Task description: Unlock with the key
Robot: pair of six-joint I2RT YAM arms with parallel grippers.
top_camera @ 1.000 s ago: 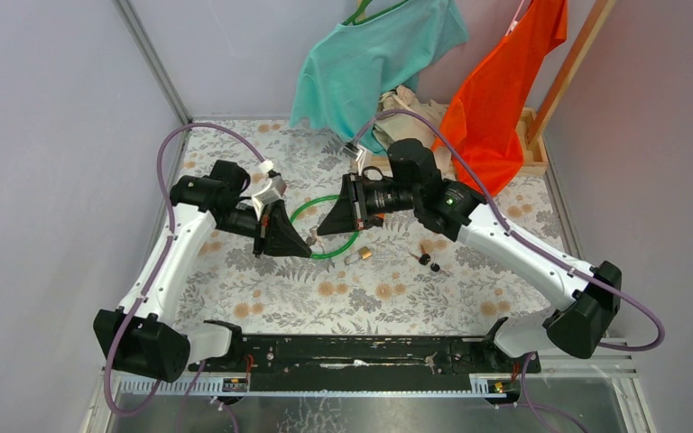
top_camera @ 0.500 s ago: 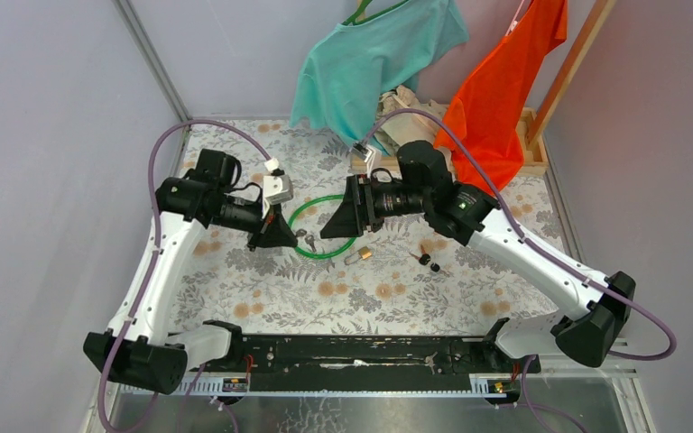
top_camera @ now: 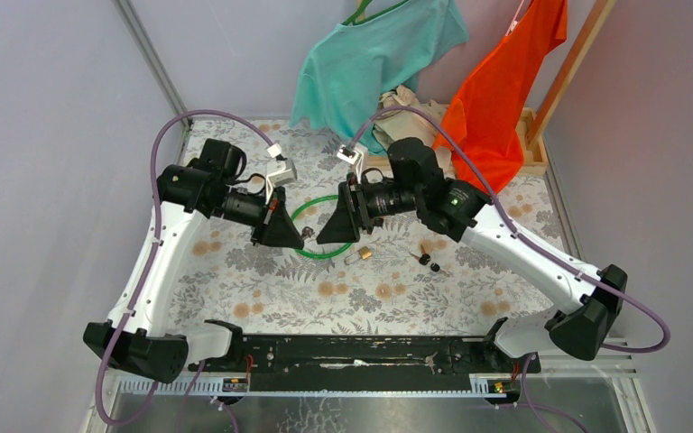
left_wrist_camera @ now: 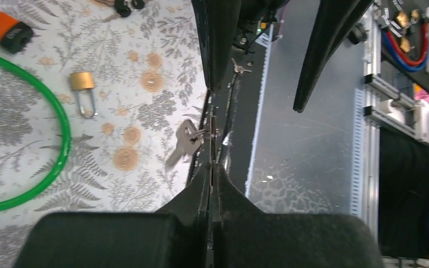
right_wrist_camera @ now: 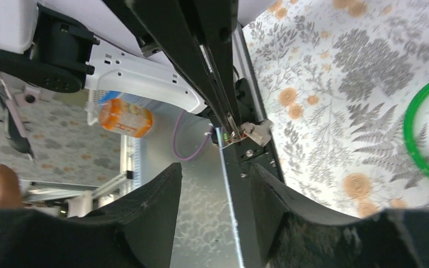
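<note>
Left wrist view shows the left tool (left_wrist_camera: 213, 167) clenched on a small ring, from which a bare silver key (left_wrist_camera: 185, 144) hangs in the middle of the frame, above the worktop (left_wrist_camera: 145, 50). The right tool (right_wrist_camera: 215, 170) is about half open, with its fingers closing, just beside the left one. Another key (top_camera: 429, 262), with a black head, lies on the worktop right of centre in the top view, near the orange padlock (left_wrist_camera: 6, 33), and no tool touches it. The step in hand seems to be passing the silver key from the left tool to the right. The next move probably calls for a fine pinch on the silver key with the right tool.
</note>
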